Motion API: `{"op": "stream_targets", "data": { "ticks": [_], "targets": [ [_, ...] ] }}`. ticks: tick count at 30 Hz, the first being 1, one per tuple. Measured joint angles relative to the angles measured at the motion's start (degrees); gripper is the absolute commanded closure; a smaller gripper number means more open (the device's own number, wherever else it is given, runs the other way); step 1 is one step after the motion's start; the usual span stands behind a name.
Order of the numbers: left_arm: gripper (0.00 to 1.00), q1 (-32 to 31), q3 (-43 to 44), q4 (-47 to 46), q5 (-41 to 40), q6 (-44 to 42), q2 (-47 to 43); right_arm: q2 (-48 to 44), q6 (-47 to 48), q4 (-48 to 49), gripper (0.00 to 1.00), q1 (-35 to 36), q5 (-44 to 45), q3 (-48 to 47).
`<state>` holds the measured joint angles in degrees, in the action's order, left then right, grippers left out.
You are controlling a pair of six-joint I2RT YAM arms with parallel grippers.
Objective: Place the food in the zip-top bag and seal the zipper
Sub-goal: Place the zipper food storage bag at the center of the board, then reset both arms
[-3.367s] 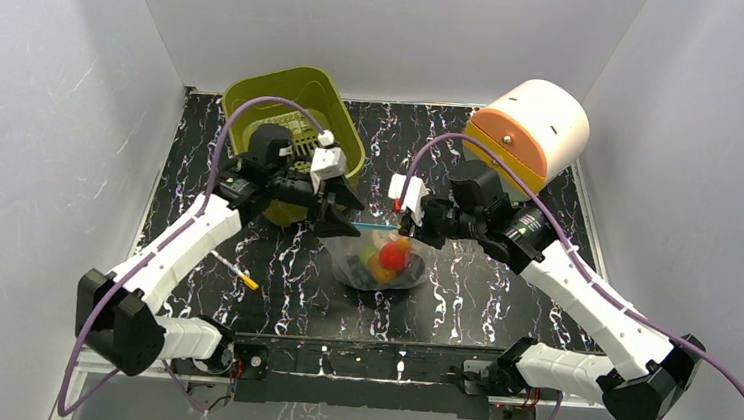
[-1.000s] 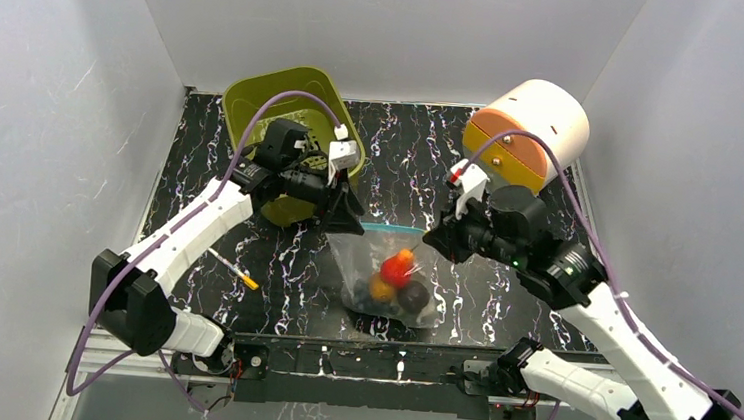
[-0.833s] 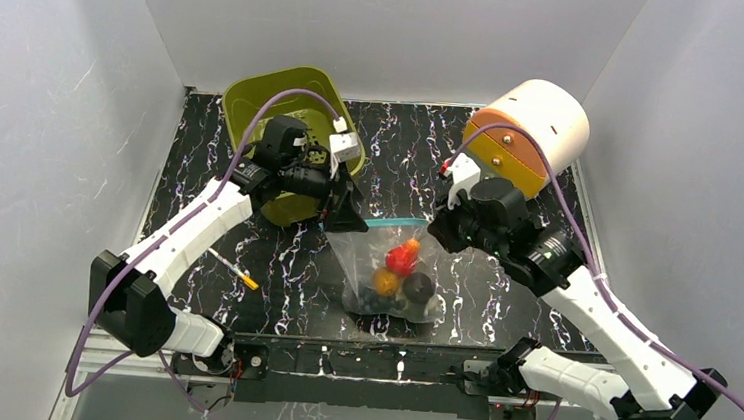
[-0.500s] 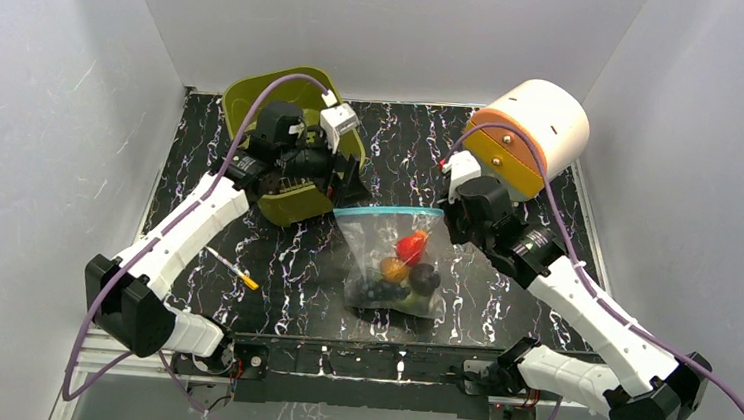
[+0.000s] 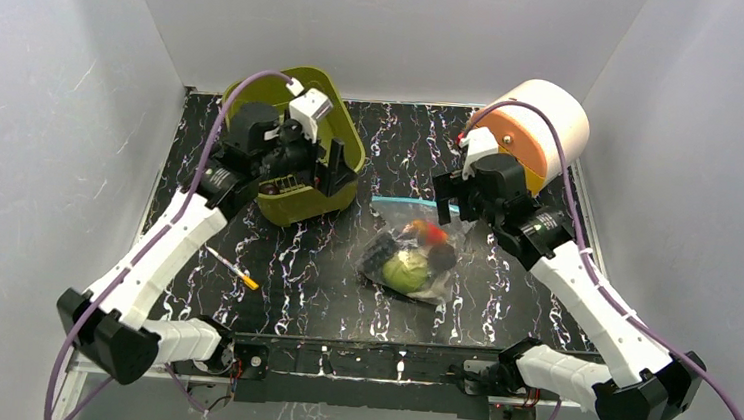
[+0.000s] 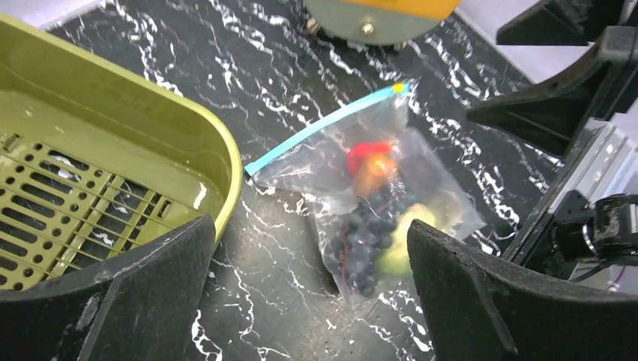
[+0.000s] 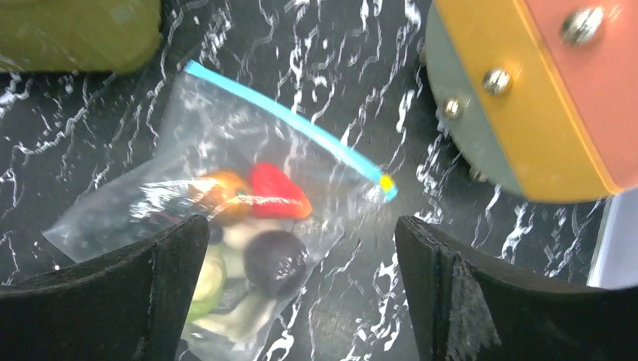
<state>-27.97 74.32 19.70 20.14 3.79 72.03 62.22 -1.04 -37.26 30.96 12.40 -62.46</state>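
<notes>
**Filled pouch lies flat, both grippers wide open, only the right one above it**

The clear, floppy zip-top bag (image 5: 424, 236) rests on the black white-veined table (image 5: 403, 142), between the two arms, and nothing holds it. The food is inside it: a round pale-green cabbage (image 5: 405, 270), a dark purple-black grape bunch (image 6: 365, 237), a red fruit (image 7: 278, 192), an orange fruit (image 7: 222, 188) and a dark round piece (image 7: 274, 259).

The left gripper (image 6: 310, 233) hovers over the olive-green bin and the right gripper (image 7: 301, 226) over the bag's zipper edge, both with fingers spread wide and nothing between them.

The film looks thin, slick and limp, so it will likely crumple and slide rather than resist a pinch. The load seems light but loose, and should roll and shift the pouch's weight if it is lifted. The blue-teal zipper (image 7: 290, 120) is the stiffest part and the sensible place to pinch, at its plain end or by the small yellowish end (image 7: 386, 182). It lies straight and flat. Whether it is pressed shut along its whole length cannot be told.

The olive-green slotted plastic bin (image 6: 113, 98) sits just beside the strip's plain end and crowds the left arm's approach. The cream-and-orange cylinder (image 7: 527, 98) stands near the yellowish end and narrows the right side. A thin yellow-tipped stick (image 5: 233, 269) lies well apart, out of the way.
</notes>
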Motion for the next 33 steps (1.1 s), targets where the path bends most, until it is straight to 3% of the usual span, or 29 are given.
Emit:
{"op": "stream_targets", "data": {
  "ticks": [8, 21, 33],
  "targets": [
    [0.02, 0.00, -1.14, -4.04, -1.86, 3.43, -8.09, -0.68, -6.71, 2.71, 0.02, 0.02, -1.44, -6.78],
    [0.02, 0.00, 1.62, 2.34, -21.99, 16.83, -8.81, -8.87, -15.65, 9.40, 0.02, 0.04, 1.01, -6.97],
    [0.02, 0.00, -3.65, 3.80, -22.75, 14.60, -15.63, -14.32, -21.90, 8.83, 0.02, 0.04, -2.38, -2.80]
  ]
}}
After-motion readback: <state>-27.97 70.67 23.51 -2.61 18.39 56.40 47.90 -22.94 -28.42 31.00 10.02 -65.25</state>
